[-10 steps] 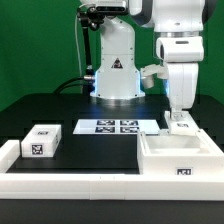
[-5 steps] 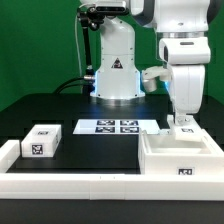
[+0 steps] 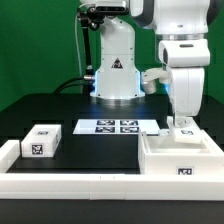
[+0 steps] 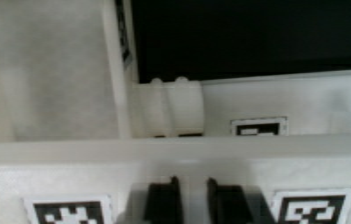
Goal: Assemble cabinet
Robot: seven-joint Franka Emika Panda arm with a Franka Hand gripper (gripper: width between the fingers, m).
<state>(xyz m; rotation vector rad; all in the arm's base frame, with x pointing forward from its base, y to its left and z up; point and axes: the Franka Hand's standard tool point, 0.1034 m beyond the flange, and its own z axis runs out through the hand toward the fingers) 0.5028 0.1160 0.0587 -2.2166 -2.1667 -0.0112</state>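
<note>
**A:** Where is the cabinet?

**B:** The cabinet (image 3: pixel 180 158) sits on the black table (image 3: pixel 100 150) at the exterior view's right, against the white rail (image 3: pixel 70 186) that runs along the front edge. The gripper (image 3: pixel 181 120) hangs straight down over the cabinet's rear rim. I cannot tell whether it is just above the rim or touching it.

**A:** Is it clamped on anything?

**B:** Yes. In the wrist view the two dark fingers (image 4: pixel 163 202) stand close together with a thin pale strip between them, over a white tagged face. They pinch something thin and white.

**A:** What is the cabinet like?

**B:** It is matt white plastic, boxy and thick-walled, with an open recess on top and a small black-and-white tag on its front. The blurred wrist view also shows a rounded, ribbed white knob (image 4: pixel 168 105) beyond the tagged face.

**A:** Anything else?

**B:** A small white block (image 3: pixel 42 141) with a tag lies well apart at the exterior view's left. The marker board (image 3: pixel 115 126) lies flat between them, farther back.
</note>
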